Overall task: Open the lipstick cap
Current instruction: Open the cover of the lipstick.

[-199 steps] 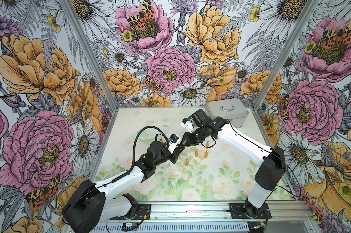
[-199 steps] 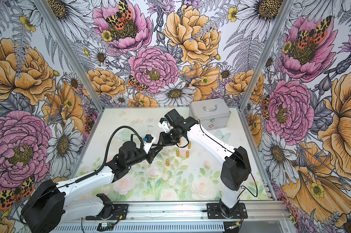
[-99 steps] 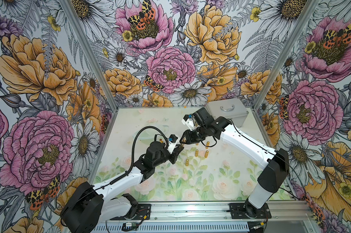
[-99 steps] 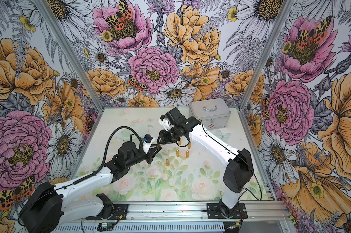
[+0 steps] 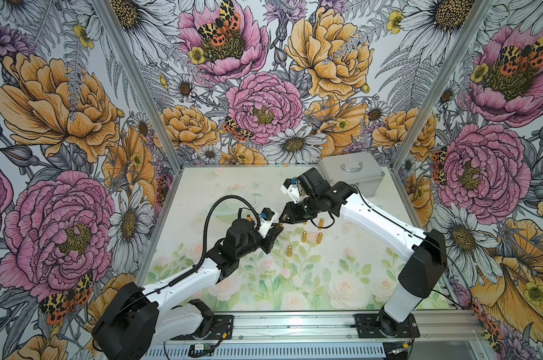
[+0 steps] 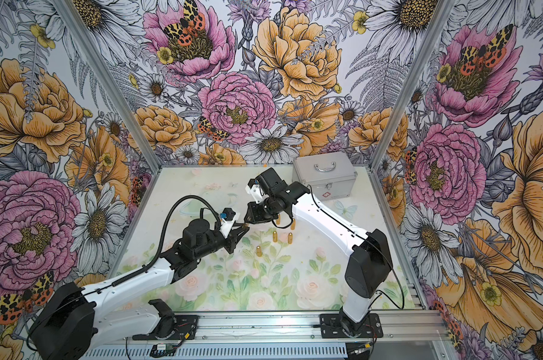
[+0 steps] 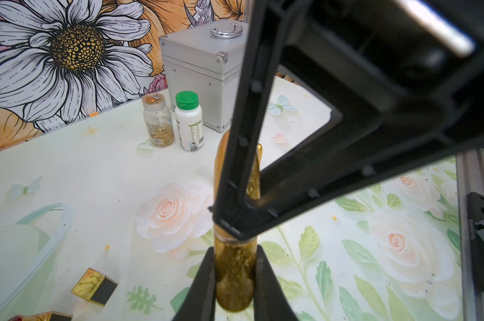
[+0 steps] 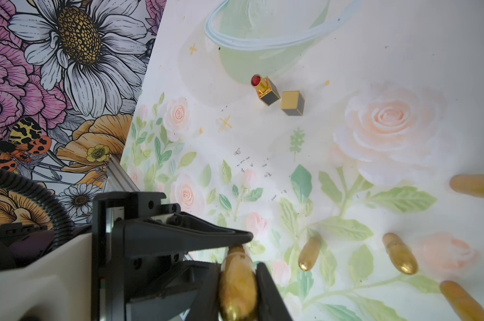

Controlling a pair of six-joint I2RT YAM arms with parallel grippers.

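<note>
Step in hand: the two-handed grip for the pull-apart, with both arms meeting in mid-air above the pale floral-print tabletop (image 5: 326, 274).

- The left gripper (image 5: 274, 232) is clenching the lower barrel of the gold glittery bullet-shaped lipstick (image 7: 233, 275). In the left wrist view both of its fingers are pressing on the barrel's sides.
- The right gripper (image 5: 283, 220) is clamping the rounded gold cap (image 8: 238, 286) from the opposite end, jaws closed on it.
- The lipstick is hanging clear of the table and bridging the two grippers. It is near the spare gold bullet-shaped lipsticks (image 5: 303, 236) standing on the table and well apart from the silver aluminium case (image 5: 351, 174).

Cap status: a seam line is showing just past the left fingers. I cannot make out a gap there, so I am judging the cap as still seated.

Next move, as judged: the left gripper should be holding firm while the right is drawing the cap straight out along the tube's axis, away from the left. Any sideways pull is risking a slip on the slick, tapered cap.
</note>
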